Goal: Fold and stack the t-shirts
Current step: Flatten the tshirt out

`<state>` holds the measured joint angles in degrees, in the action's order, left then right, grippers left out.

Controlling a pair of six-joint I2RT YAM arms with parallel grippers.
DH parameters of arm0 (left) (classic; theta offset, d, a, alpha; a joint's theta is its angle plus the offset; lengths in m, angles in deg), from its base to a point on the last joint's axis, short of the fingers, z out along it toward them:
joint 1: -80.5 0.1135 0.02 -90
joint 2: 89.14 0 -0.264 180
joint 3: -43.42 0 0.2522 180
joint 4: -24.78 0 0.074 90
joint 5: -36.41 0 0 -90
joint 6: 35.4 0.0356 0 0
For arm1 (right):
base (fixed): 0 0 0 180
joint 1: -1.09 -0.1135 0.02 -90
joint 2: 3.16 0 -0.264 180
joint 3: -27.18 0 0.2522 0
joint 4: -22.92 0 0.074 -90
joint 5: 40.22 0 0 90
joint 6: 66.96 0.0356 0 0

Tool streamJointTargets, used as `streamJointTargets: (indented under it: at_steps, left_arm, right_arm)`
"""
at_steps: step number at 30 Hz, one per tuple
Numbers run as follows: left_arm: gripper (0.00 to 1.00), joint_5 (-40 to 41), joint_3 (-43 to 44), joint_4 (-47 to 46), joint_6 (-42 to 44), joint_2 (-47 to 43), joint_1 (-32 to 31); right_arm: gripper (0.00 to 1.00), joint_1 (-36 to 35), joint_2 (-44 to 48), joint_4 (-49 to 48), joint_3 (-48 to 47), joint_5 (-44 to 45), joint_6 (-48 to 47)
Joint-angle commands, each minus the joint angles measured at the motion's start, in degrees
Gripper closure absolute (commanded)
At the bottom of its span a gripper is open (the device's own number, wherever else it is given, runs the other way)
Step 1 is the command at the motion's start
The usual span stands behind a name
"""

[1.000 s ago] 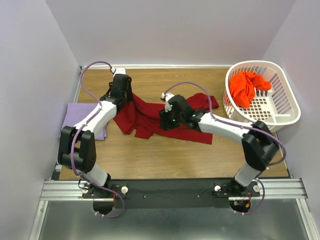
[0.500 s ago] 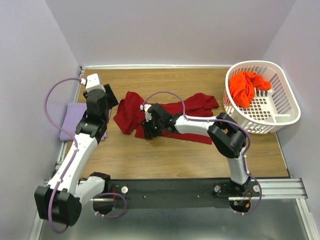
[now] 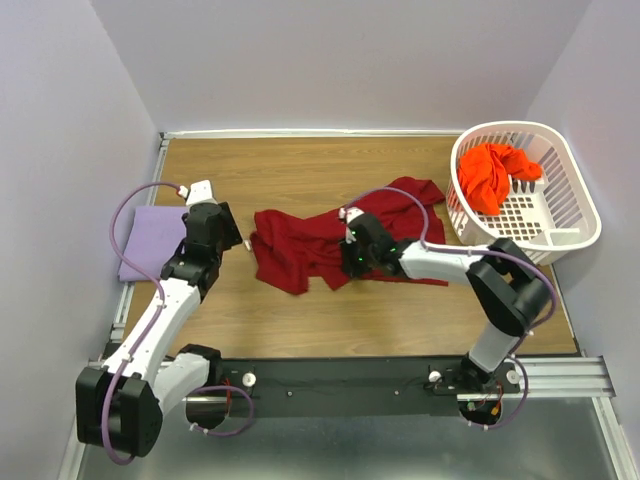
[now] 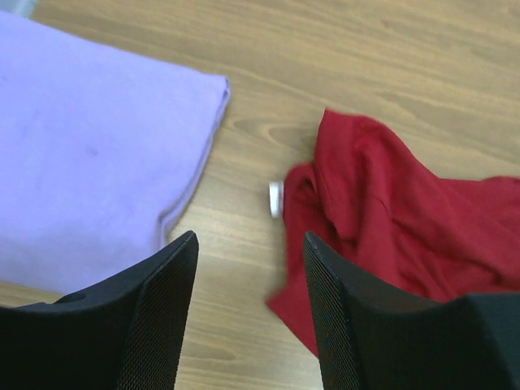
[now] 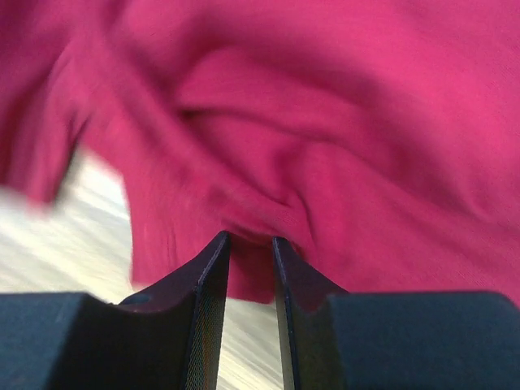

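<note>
The dark red t-shirt (image 3: 320, 245) lies crumpled mid-table. My right gripper (image 3: 347, 260) is down on its middle. In the right wrist view the jaws (image 5: 250, 237) are nearly together, pinching a raised fold of the red cloth (image 5: 325, 122). The lavender t-shirt (image 3: 152, 240) lies folded flat at the left edge. My left gripper (image 3: 226, 238) hovers open between the two shirts, holding nothing (image 4: 250, 240); lavender cloth (image 4: 81, 154) is on its left and red cloth (image 4: 406, 219) on its right. The orange-red t-shirt (image 3: 495, 175) is bunched in the basket.
The white lattice laundry basket (image 3: 570, 215) stands at the back right corner of the wooden table. A small white tag or object (image 4: 276, 199) lies at the red shirt's left edge. Purple walls close in the table on three sides.
The left arm has drawn back from the red shirt toward the lavender one. The right gripper has narrowed on a fold and moved right, dragging the red shirt's left edge rightward.
</note>
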<state>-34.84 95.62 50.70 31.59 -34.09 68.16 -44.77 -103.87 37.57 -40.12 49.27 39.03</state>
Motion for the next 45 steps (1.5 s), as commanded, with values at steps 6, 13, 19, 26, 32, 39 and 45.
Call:
streamJointTargets:
  at_steps: [6, 13, 19, 26, 32, 39, 45]
  left_arm:
    - [0.38, -15.04, -0.73, 2.33, -1.43, 7.61, -1.01]
    - [0.38, -16.55, -0.56, 6.38, -4.94, 11.48, -9.17]
    - [0.34, -17.42, -1.17, 6.56, -5.47, 16.05, -10.95]
    - [0.26, -21.55, -2.66, 1.20, -2.58, 18.86, -11.13]
    - [0.26, -25.33, -3.63, -1.18, -0.73, 22.82, -11.04]
    - [0.32, -29.20, -4.42, -2.14, -0.64, 23.97, -11.13]
    - [0.40, -32.63, -4.60, -1.70, -0.46, 23.88, -11.22]
  right_arm:
    - [0.55, 3.50, 10.35, 11.07, 3.36, 0.87, -0.52]
    - [0.40, 3.50, 17.38, 11.51, 2.56, 0.16, -0.43]
    - [0.33, 3.59, 24.93, 11.51, 5.72, 4.72, -0.96]
    - [0.32, 3.59, 30.83, 11.51, 9.33, 7.46, -1.66]
    - [0.31, 3.59, 33.99, 11.60, 10.65, 9.04, -2.01]
    - [0.31, 3.68, 35.23, 11.68, 11.09, 9.30, -2.01]
    - [0.31, 3.77, 35.31, 11.77, 11.00, 9.21, -1.93]
